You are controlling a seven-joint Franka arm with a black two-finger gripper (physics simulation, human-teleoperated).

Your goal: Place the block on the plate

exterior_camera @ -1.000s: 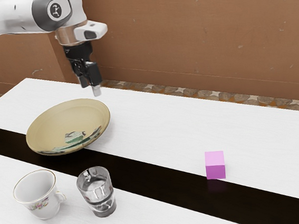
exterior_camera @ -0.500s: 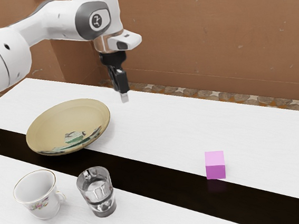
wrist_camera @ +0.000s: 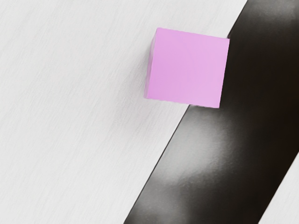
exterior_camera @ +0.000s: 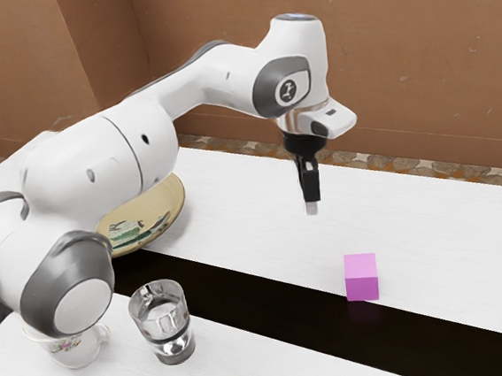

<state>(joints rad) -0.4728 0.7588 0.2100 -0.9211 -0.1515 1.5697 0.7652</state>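
Plate [exterior_camera: 168, 203] noted behind the arm [exterior_camera: 98, 171], far side partly hidden by it; a wide, shallow, tan dish, marked inside with green and dark painted patches; its rim is seen against the white tabletop [exterior_camera: 455, 230], its near part over the dark strip [exterior_camera: 272, 310]; contents of the covered part cannot be told.

Clear glass [exterior_camera: 162, 323] stood upright on the near white part, near the cup; darker banding and bright glints are seen low in it, though whether liquid is held cannot be told; white cup [exterior_camera: 77, 351] mostly covered by the arm, its handle turned toward the glass, a floral sprig on its side; its inside is hidden.

Block [exterior_camera: 361, 278] found on the table, off the plate and well apart from it, set across the edge between white surface and dark strip; a plain pink cube, sharp-edged, top pale, near side deeper magenta, a faint reflection cast in the strip; in the wrist view its broad top and one narrow side are shown, soft shading on the white beside it.

Gripper [exterior_camera: 312, 208] pointed down above the table, higher than the block, toward the exterior view's left of it; block not held; how far open the gripper is set cannot be told.
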